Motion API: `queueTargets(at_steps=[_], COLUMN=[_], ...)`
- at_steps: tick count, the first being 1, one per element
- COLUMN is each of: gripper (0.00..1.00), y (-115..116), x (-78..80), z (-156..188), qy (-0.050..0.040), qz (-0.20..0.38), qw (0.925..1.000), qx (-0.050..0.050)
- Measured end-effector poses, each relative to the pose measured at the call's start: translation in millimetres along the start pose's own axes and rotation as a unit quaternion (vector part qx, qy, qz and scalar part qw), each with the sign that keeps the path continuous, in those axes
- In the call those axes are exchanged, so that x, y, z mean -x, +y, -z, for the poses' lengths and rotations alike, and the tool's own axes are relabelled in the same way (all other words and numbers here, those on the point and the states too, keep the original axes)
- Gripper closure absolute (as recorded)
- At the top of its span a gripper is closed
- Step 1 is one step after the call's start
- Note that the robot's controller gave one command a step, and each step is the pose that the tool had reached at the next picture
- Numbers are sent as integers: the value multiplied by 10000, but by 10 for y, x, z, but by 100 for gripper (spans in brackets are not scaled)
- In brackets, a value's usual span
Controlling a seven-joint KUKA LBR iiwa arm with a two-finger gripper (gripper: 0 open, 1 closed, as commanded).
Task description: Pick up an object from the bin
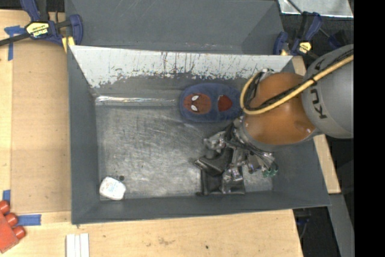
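Grey bin point(83, 141): gripper point(224, 170) low at five o'clock — open or closed, cannot tell — nothing visibly held; blue slipper point(207, 104) at one, white lump point(112, 188) at seven, both unpicked.

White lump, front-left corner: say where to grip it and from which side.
Probably its middle, across the shorter width, from straight above: the white lump lies flat on the floor with the front wall close beside it, blocking a sideways approach.

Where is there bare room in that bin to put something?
Bare: the bin floor at left and middle, between the blue oval toy at the back and the small white thing in the front-left corner. Crowded: the front right, under the gripper.
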State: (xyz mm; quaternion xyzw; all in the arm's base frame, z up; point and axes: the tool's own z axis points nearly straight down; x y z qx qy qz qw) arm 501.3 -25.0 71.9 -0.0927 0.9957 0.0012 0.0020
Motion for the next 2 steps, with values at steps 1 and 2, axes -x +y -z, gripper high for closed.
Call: queueTargets(at_steps=[1,2], gripper=[100,100], y=[11,2], x=[38,278], z=[53,1481], qy=[-65,-5], qz=[-1,-61], qw=[10000,10000], qx=[-9,-18])
